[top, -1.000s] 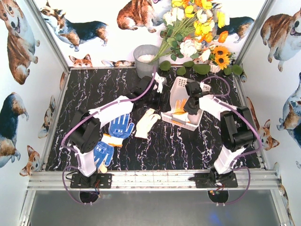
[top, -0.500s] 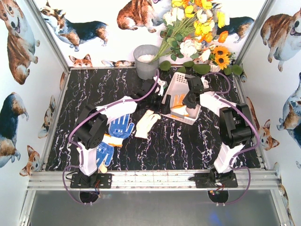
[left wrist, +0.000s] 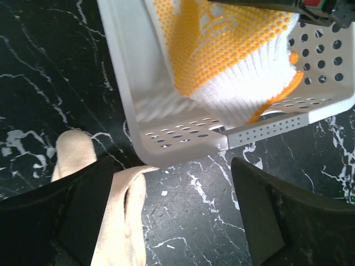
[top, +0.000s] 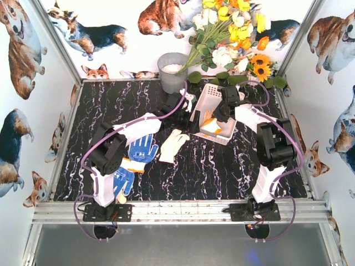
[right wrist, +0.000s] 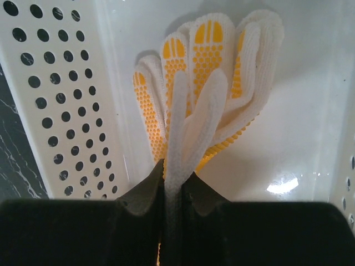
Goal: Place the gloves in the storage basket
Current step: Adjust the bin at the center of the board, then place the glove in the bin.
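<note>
The right fingers (right wrist: 141, 194) are closed tight on a white glove with orange dots (right wrist: 208, 72), pinched by a fold of its knit. It hangs down inside the white storage basket (right wrist: 55, 100), and its finger ends appear to reach the floor. It is judged to be held this low so that a release leaves it inside, not draped on a rim. The left fingers (left wrist: 61, 216) are spread wide with nothing between them. They are set astride the basket's near corner, one finger above a cream glove (left wrist: 125, 216) on the black marble worktop (left wrist: 44, 72). That glove is probably meant next. Two blue dotted gloves (top: 143, 148) lie well apart from the basket, beside the left arm.
</note>
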Robot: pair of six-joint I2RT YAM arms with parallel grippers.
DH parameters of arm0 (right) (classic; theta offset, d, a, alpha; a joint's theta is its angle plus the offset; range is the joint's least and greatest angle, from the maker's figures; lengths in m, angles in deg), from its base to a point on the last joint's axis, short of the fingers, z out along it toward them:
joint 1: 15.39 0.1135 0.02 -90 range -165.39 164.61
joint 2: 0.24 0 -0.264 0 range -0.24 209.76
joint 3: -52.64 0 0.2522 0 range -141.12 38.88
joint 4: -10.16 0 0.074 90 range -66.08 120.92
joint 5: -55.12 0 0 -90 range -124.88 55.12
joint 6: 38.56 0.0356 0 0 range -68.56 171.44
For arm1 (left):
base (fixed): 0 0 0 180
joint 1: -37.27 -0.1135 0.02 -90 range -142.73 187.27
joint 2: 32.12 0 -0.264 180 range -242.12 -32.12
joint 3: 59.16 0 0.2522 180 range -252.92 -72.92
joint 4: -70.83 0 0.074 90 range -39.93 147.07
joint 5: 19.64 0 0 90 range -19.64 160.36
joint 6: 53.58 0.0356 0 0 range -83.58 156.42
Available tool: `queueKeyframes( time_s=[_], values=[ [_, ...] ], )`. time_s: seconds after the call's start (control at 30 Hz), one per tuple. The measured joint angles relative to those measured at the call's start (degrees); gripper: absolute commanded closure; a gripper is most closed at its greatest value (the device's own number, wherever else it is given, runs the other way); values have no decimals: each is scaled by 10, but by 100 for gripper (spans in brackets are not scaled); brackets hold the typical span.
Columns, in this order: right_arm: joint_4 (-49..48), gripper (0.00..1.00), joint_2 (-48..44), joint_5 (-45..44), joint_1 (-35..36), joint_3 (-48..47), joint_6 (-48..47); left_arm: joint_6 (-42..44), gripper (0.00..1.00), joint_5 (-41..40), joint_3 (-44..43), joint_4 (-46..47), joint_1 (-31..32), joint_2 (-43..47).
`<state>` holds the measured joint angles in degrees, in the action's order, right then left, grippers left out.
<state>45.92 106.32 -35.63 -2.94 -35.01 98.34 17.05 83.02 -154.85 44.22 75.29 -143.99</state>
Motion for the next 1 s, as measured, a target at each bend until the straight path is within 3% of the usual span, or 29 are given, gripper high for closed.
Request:
queueKeyframes(
  time_s=[0.27,0.5,0.77,1.0],
  values=[
    [54,100,-32,3,-2,-23,31,26,15,-90,9,12,13,53],
    [110,100,-123,-1,-2,-43,90,65,9,-166,27,82,70,123],
    [258,100,-178,-23,-2,-125,186,142,6,-240,82,157,146,201],
    [375,100,-212,-17,-1,-129,269,219,6,-290,94,195,217,232]
  ],
)
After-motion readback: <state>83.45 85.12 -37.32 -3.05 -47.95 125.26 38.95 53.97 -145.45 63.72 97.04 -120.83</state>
